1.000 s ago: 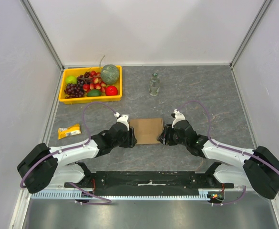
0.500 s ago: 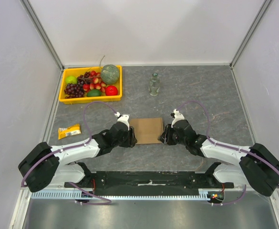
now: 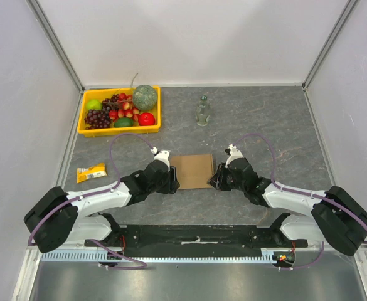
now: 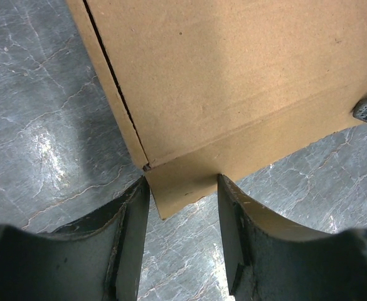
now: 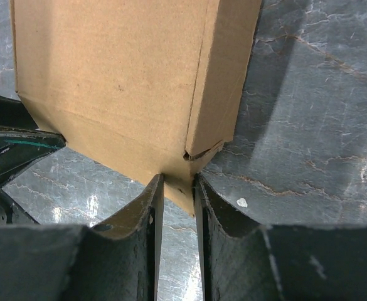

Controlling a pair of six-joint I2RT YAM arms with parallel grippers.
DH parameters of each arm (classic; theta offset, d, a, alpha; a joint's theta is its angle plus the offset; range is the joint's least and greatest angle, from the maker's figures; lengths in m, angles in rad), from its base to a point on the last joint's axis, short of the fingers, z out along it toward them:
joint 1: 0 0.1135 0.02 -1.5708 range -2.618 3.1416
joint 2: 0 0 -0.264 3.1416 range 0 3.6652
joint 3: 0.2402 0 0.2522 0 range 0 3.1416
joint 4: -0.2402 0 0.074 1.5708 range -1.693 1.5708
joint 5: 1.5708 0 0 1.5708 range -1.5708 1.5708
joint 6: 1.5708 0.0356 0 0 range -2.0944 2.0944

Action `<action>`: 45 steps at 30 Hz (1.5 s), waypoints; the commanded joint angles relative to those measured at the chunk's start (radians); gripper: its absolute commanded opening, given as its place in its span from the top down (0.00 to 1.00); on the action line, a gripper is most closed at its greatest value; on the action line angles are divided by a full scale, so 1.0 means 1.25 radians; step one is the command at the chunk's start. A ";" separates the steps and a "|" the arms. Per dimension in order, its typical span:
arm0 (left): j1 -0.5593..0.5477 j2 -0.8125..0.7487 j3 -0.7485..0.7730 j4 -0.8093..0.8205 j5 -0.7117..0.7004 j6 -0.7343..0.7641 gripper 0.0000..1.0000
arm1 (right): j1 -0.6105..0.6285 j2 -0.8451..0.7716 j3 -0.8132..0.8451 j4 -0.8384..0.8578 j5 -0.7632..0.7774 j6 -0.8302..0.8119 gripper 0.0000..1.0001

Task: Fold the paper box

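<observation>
Above, we see the paper box [image 3: 192, 172] flat at near centre, with the left gripper [image 3: 172, 180] and right gripper [image 3: 214, 179] flanking it, likely to steady it. Left wrist: jaws apart, straddling its edge. Right wrist: jaws narrowed around its corner; whether they grip, we cannot tell.

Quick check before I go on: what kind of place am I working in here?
Probably a lab test cell, not a home: plain white panel walls on metal framing, a grey table, and props like a tray of fruit and a bottle.
</observation>
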 commanded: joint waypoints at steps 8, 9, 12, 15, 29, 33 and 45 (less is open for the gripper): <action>-0.006 0.000 0.023 -0.008 -0.021 0.020 0.47 | -0.005 -0.002 0.004 0.058 -0.014 0.009 0.68; -0.006 -0.002 0.024 -0.017 -0.026 0.021 0.46 | -0.005 -0.002 0.004 0.056 -0.014 0.007 0.68; -0.007 -0.012 0.024 -0.033 -0.039 0.026 0.43 | -0.009 0.000 0.004 0.057 -0.014 0.005 0.69; -0.004 -0.029 0.023 -0.045 -0.045 0.027 0.39 | -0.010 0.007 0.004 0.061 -0.015 0.005 0.69; -0.004 -0.165 0.062 -0.187 -0.088 0.047 0.28 | -0.021 0.016 0.013 0.062 -0.022 0.001 0.69; -0.004 -0.232 0.110 -0.207 -0.106 0.072 0.31 | -0.024 0.020 0.016 0.061 -0.025 -0.003 0.69; 0.167 -0.025 0.297 -0.018 0.066 0.248 0.56 | -0.030 0.034 0.039 0.072 -0.026 -0.010 0.69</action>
